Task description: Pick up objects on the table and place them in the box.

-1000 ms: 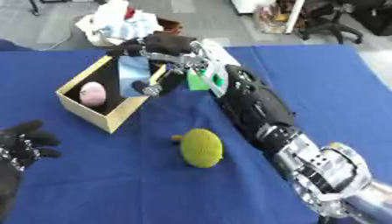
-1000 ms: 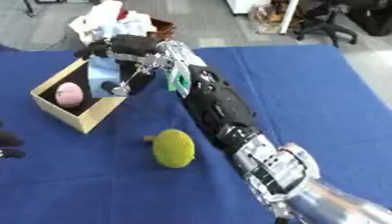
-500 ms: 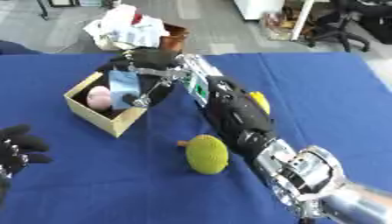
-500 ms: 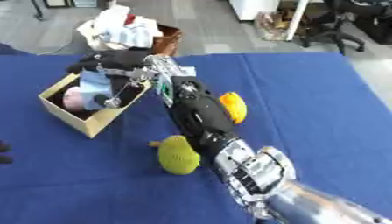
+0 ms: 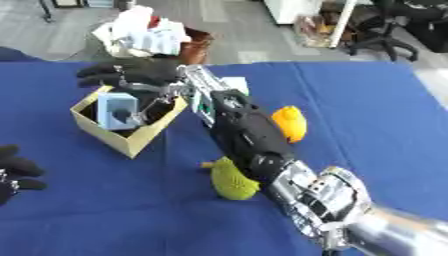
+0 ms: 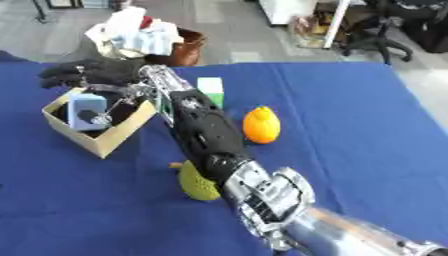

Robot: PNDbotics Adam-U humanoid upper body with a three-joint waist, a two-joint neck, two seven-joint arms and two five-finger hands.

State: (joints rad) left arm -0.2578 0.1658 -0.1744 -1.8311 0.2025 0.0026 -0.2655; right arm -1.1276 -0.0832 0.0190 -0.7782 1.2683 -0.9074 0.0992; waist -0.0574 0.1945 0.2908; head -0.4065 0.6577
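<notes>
A tan cardboard box (image 5: 94, 131) stands open at the left of the blue table. A light blue block (image 5: 118, 111) lies inside it. My right hand (image 5: 131, 74) hovers just above the box with its fingers stretched out to the left, holding nothing. Its arm runs from the lower right across the middle of the table. An orange fruit (image 6: 261, 125) lies right of the arm. A yellow-green fruit (image 6: 199, 181) sits partly under the forearm. A white and green carton (image 6: 210, 90) stands behind the arm. My left hand (image 5: 13, 172) hovers at the lower left edge, fingers relaxed.
Beyond the table's far edge stands a brown basket (image 6: 185, 50) heaped with white and blue cloths (image 5: 140, 32). Office chairs (image 5: 389, 30) stand on the floor at the far right. Bare blue tabletop (image 5: 376, 130) stretches to the right of the arm.
The camera has shifted. My right hand carried the light blue block over the box and let it go; the block now lies inside and the fingers have straightened.
</notes>
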